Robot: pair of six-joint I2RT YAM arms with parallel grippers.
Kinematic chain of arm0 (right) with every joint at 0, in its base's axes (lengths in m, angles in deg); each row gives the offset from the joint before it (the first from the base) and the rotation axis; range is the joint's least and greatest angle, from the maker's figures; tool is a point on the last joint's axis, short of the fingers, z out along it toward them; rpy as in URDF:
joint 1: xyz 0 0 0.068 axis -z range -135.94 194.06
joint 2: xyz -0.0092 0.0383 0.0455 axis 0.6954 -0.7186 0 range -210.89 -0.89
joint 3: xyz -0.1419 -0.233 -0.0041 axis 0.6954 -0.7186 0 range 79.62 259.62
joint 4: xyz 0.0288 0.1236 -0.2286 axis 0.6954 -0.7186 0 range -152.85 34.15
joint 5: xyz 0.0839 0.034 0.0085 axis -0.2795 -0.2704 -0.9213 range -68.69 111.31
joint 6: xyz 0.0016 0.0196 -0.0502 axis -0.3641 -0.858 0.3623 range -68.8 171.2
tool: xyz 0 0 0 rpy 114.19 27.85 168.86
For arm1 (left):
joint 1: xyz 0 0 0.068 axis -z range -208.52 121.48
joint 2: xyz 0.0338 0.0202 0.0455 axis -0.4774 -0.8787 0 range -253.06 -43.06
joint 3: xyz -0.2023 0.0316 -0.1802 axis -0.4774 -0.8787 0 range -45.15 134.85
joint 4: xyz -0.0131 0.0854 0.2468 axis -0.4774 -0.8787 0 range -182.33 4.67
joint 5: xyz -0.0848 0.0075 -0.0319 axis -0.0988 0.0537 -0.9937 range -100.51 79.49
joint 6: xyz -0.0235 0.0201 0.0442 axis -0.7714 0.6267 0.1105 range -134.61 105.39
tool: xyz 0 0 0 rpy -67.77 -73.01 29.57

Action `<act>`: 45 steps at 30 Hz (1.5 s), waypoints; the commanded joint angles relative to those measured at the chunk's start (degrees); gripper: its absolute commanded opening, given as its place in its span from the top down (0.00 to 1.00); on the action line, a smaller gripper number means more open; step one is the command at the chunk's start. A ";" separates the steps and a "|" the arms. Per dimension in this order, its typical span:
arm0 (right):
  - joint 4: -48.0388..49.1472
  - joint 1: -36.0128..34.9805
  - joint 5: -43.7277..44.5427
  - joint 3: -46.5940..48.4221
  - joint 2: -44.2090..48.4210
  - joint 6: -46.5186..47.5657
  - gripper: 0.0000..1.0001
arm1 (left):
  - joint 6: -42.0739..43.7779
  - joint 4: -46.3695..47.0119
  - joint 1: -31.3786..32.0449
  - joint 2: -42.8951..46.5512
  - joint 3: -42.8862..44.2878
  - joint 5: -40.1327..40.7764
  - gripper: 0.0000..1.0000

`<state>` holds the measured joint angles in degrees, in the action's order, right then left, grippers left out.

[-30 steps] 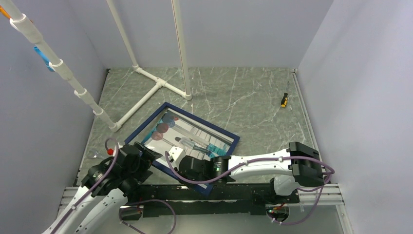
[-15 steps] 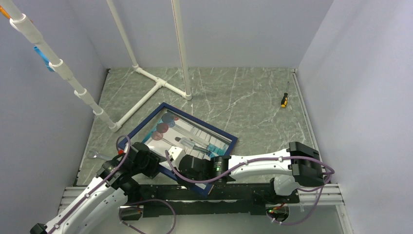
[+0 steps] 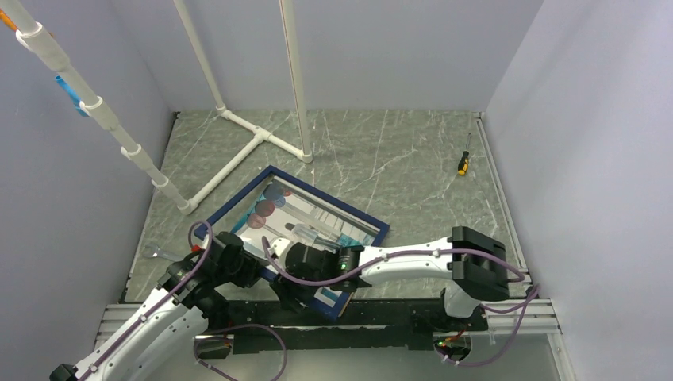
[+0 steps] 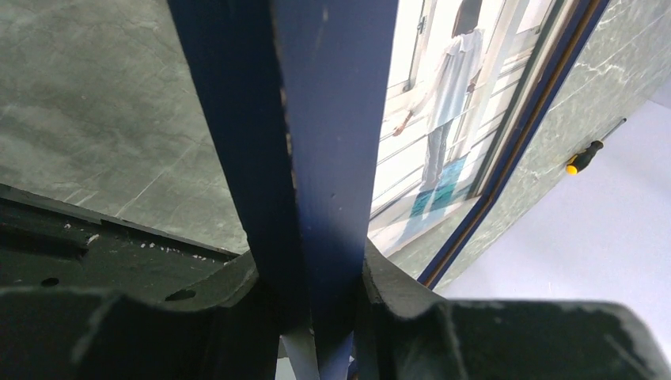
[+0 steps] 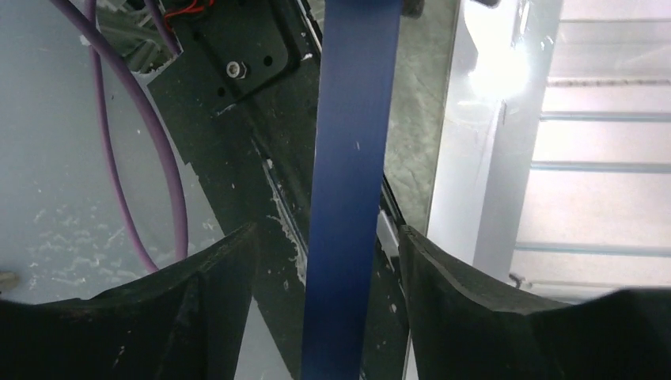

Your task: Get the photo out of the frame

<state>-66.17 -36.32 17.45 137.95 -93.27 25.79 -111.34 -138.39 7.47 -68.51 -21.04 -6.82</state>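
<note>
The frame (image 3: pixel 328 197) lies askew on the table (image 3: pixel 413 159), close to the arm bases, with the photo (image 3: pixel 317 221) inside it. The left gripper (image 4: pixel 316 317) is clamped on the frame's near-left moulding, one finger pressed against each side. The right gripper (image 5: pixel 324 269) straddles the near moulding with its jaws parted, not gripping it.

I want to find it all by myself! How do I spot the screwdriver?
Start at the green marbled table and look along its far right edge. The screwdriver lies there alone, well away from the blue picture frame. It is the only small thing there, thin, with a yellow and black handle.
</note>
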 commanded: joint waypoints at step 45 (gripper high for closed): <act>-26.41 6.07 20.92 -11.43 35.94 2.56 1.00 | 23.58 -8.23 0.11 11.30 22.82 15.06 0.10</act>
<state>-94.74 -35.53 32.73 127.72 -62.14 23.80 -90.09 -147.77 7.51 -57.47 2.07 7.82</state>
